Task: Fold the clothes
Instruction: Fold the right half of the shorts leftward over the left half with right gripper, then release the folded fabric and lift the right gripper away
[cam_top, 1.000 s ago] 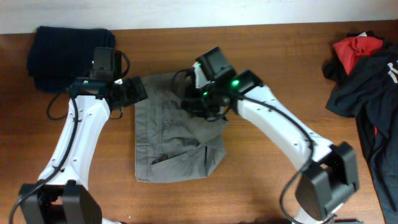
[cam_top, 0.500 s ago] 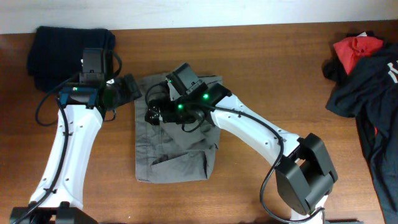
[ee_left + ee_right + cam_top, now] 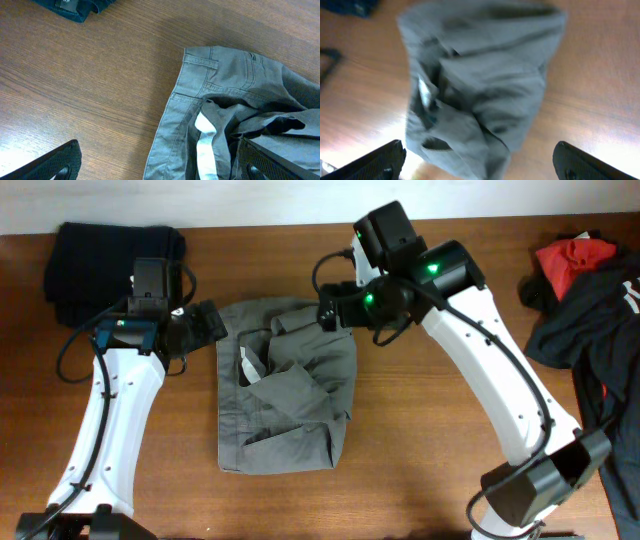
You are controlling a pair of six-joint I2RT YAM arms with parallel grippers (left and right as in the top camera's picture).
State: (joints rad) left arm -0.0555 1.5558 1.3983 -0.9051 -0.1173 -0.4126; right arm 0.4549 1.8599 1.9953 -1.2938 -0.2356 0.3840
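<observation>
Overhead: the grey garment (image 3: 285,390) lies in the middle of the wooden table (image 3: 430,460). Its lower half is fairly flat, while its upper half is rumpled, with a flap turned over and a white strip (image 3: 246,364) showing near its left edge. My left gripper (image 3: 207,323) sits just beside the garment's upper left corner, over bare wood. My right gripper (image 3: 330,312) hangs at the garment's upper right edge; I cannot tell from here whether it touches the cloth. A folded dark blue garment (image 3: 105,260) rests in the upper left of the frame, and a red and black pile of clothes (image 3: 590,290) fills the right edge.

Left wrist: the left gripper (image 3: 157,157) is spread wide with one finger in each bottom corner, and it has hold of nothing. The grey garment (image 3: 235,85) fills the right half of the frame with its waistband toward the top, and the white strip (image 3: 205,145) runs down near bottom centre. A corner of the dark blue garment (image 3: 75,6) shows at the top left.

Right wrist: this view is blurred. The right gripper (image 3: 480,162) is also wide apart and empty, its fingers in the two bottom corners. The grey garment (image 3: 480,85) sits crumpled across the centre, beneath the gripper and apart from the fingers.
</observation>
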